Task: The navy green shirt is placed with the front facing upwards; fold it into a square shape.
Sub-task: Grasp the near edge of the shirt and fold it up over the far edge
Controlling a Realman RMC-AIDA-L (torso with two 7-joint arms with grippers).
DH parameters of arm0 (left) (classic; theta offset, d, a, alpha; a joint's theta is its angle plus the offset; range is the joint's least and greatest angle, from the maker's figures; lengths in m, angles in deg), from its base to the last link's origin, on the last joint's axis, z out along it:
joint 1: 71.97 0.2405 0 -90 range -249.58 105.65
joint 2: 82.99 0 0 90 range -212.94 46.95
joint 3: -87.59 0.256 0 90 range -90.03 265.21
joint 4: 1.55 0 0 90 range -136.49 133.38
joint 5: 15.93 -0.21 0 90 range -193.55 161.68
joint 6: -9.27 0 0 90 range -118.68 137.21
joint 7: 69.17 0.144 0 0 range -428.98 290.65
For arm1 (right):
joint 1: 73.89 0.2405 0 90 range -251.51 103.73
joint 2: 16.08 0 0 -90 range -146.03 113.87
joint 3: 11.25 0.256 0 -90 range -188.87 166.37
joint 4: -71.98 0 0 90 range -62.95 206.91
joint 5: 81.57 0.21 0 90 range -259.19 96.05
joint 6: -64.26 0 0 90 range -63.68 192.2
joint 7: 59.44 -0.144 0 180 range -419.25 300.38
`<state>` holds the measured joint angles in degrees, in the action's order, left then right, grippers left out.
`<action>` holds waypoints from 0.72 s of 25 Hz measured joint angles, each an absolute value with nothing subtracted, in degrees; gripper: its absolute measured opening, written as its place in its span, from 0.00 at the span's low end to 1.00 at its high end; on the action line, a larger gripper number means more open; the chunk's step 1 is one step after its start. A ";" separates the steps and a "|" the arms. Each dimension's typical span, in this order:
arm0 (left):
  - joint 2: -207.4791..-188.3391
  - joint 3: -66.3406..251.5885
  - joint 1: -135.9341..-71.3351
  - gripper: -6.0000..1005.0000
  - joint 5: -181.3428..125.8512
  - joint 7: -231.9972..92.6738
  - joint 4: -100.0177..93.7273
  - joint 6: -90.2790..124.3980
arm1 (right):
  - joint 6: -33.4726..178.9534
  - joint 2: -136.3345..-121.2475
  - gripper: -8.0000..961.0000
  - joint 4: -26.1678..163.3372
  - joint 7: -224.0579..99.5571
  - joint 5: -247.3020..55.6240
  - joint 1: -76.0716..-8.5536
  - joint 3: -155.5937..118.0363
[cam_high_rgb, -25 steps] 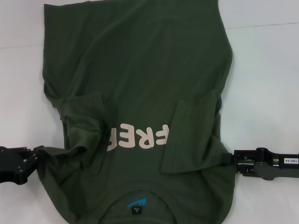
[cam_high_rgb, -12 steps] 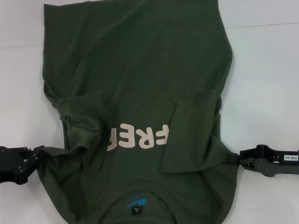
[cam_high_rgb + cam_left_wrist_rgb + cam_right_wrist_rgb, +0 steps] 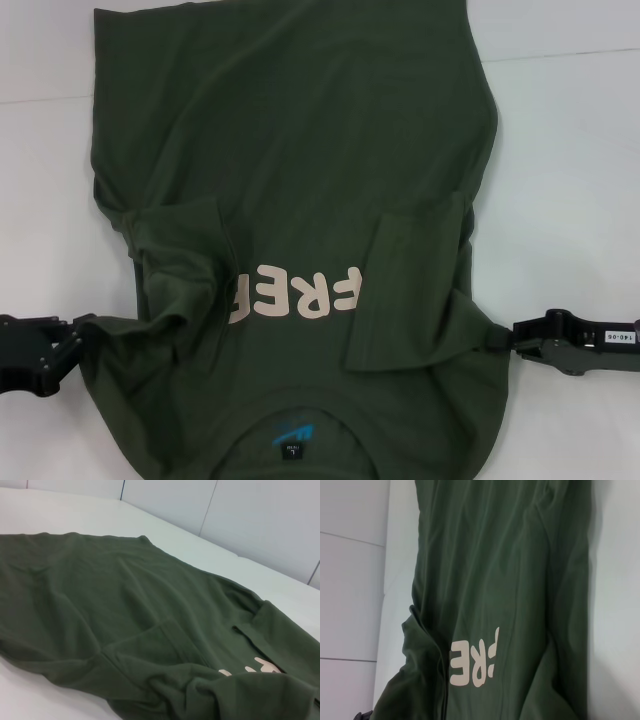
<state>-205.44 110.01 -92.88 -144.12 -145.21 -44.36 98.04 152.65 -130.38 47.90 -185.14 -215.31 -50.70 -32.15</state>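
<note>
Olive "FREE" T-shirt [image 3: 300, 180] lies front-up, sleeves folded in — left gripper [image 3: 78, 335] at 8 o'clock, right gripper [image 3: 505, 340] at 4 o'clock, each pinching a shoulder edge.

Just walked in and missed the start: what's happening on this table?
A two-armed robot is folding the navy green shirt, which lies front up on the white table. Both sleeves are already folded inward over the chest, partly covering the pale lettering. The left end effector sits at the shirt's left edge near the shoulder, the right end effector at its right edge. The body is not yet folded.
</note>
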 joint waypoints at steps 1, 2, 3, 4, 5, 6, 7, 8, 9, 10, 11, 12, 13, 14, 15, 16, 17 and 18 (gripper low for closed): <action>-205.44 110.02 -92.88 0.04 -144.17 -145.23 -44.36 98.04 | 152.65 -130.41 0.01 47.90 -185.03 -215.25 -50.70 -32.13; -205.43 110.02 -92.88 0.04 -144.19 -145.25 -44.36 98.04 | 152.66 -130.42 0.01 47.90 -184.85 -215.19 -50.73 -32.07; -205.42 109.99 -92.88 0.04 -144.22 -145.27 -44.36 98.15 | 152.71 -130.42 0.01 47.88 -184.63 -215.12 -50.82 -31.99; -205.37 109.84 -92.81 0.04 -144.24 -145.36 -44.36 98.42 | 152.91 -130.42 0.01 47.78 -184.29 -215.08 -51.11 -31.70; -205.30 109.78 -92.73 0.04 -144.26 -145.51 -44.36 98.50 | 152.99 -130.41 0.01 47.74 -184.17 -215.05 -51.33 -31.54; -205.30 109.78 -92.73 0.04 -144.26 -145.51 -44.36 98.50 | 152.99 -130.41 0.01 47.74 -184.17 -215.05 -51.33 -31.54; -205.24 109.75 -92.68 0.04 -144.28 -145.68 -44.38 98.55 | 153.03 -130.30 0.01 47.74 -184.03 -215.03 -51.54 -31.37; -205.17 109.72 -92.56 0.04 -144.36 -146.10 -44.46 98.56 | 153.05 -130.17 0.01 47.77 -183.82 -215.02 -51.82 -31.12; -205.13 109.70 -92.51 0.04 -144.42 -146.36 -44.51 98.57 | 153.07 -130.10 0.01 47.80 -183.72 -215.01 -52.04 -30.94; -205.09 109.67 -92.46 0.04 -144.55 -146.69 -44.59 98.57 | 153.10 -130.05 0.01 47.80 -183.60 -214.99 -52.32 -30.62; -205.06 109.64 -92.39 0.04 -144.69 -147.07 -44.71 98.55 | 153.12 -130.02 0.01 47.72 -183.48 -214.97 -52.58 -30.25; -205.04 109.62 -92.32 0.04 -144.85 -147.34 -44.78 98.45 | 153.13 -129.99 0.01 47.62 -183.36 -214.95 -52.91 -29.94; -205.02 109.60 -92.17 0.04 -145.02 -147.61 -44.85 98.30 | 153.14 -129.93 0.01 47.53 -183.19 -214.93 -53.28 -29.57; -204.98 109.59 -92.02 0.04 -145.08 -147.91 -44.88 98.14 | 153.15 -129.87 0.01 47.51 -183.05 -214.93 -53.53 -29.32; -204.92 109.58 -91.83 0.04 -145.11 -148.16 -44.90 98.07 | 153.16 -129.81 0.01 47.49 -182.89 -214.92 -53.83 -28.97; -204.87 109.57 -91.69 0.04 -145.11 -148.32 -44.92 98.05 | 153.17 -129.76 0.01 47.45 -182.79 -214.91 -54.15 -28.64; -204.83 109.57 -91.56 0.04 -145.12 -148.53 -45.02 98.04 | 153.18 -129.71 0.01 47.40 -182.75 -214.91 -54.49 -28.37; -204.80 109.56 -91.41 0.04 -145.19 -148.80 -45.20 98.03 | 153.21 -129.69 0.01 47.34 -182.62 -214.90 -54.72 -28.10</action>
